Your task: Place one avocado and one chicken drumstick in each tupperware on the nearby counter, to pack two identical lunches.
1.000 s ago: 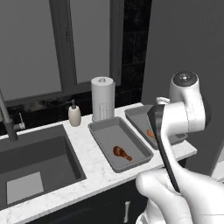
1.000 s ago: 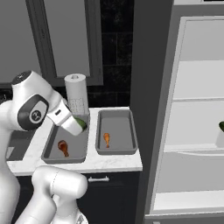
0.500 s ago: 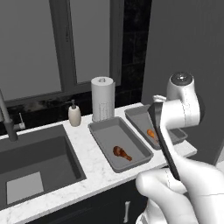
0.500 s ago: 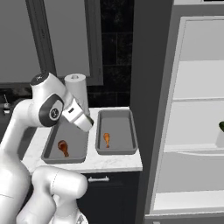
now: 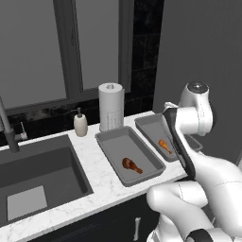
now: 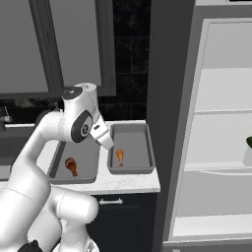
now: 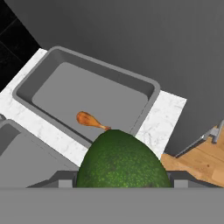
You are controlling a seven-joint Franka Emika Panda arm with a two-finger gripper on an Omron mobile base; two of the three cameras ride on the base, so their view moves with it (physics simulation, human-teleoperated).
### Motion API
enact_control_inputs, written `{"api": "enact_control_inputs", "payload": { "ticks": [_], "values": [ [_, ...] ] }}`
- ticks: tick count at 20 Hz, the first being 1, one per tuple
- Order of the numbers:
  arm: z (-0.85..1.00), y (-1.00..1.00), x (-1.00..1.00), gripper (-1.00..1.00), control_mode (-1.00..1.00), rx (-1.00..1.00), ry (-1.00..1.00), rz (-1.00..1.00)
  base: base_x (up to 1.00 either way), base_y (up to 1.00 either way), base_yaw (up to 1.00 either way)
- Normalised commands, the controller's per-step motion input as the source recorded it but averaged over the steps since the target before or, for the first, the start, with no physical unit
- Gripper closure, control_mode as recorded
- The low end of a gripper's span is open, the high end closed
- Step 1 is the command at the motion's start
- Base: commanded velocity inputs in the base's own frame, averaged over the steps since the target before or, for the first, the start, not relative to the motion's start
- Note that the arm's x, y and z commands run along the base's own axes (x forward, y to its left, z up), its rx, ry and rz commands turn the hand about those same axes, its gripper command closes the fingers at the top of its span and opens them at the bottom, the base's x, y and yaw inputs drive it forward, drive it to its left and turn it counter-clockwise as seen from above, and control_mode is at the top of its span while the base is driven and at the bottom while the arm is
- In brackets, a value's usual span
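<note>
1. Over the worktop (image 5: 106, 182), between sink and fridge, my pincer (image 7: 117, 186) carries an avocado (image 7: 122, 162), jaws spread around its girth; the fruit bulks large at the bottom of the hand view.
2. Two grey trays sit side by side. Far tray (image 7: 144, 87), nearest the fridge, holds one drumstick (image 7: 91, 120) and no avocado. Near tray (image 5: 108, 142), by the paper towel roll (image 5: 111, 107), holds its own drumstick (image 5: 132, 165) and also no avocado.
3. Step in hand, as I judge it: carrying the first avocado toward a tray. Hand view looks down at the far one, so that seems the target.
4. Next move calls for lowering over bare tray floor beside the drumstick, then letting go low; round fruit may roll.
5. A green thing (image 6: 249, 142) sits on a fridge shelf at the right edge, likely the second avocado.
</note>
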Motion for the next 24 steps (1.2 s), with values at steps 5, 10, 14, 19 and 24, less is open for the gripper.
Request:
{"api": "enact_control_inputs", "payload": {
  "ticks": [5, 10, 14, 19, 24],
  "values": [
    [-0.28, 0.0, 0.47, 1.0, -1.0, 0.0, 0.0, 0.0, 0.0, 0.0, 0.0],
    [-0.17, 0.0, 0.55, 1.0, -1.0, 0.0, 0.05, -0.02, 0.0, 0.0, 0.0],
    [-0.13, -0.02, 0.53, 1.0, -1.0, 0.0, 0.03, 0.0, 0.0, 0.0, 0.0],
    [-0.25, -0.11, 0.54, 1.0, -1.0, 0.0, 0.01, 0.0, 0.0, 0.0, 0.0],
    [-0.32, -0.16, 0.46, 1.0, -1.0, 0.0, 0.01, 0.0, 0.0, 0.0, 0.0]
  ]
}}
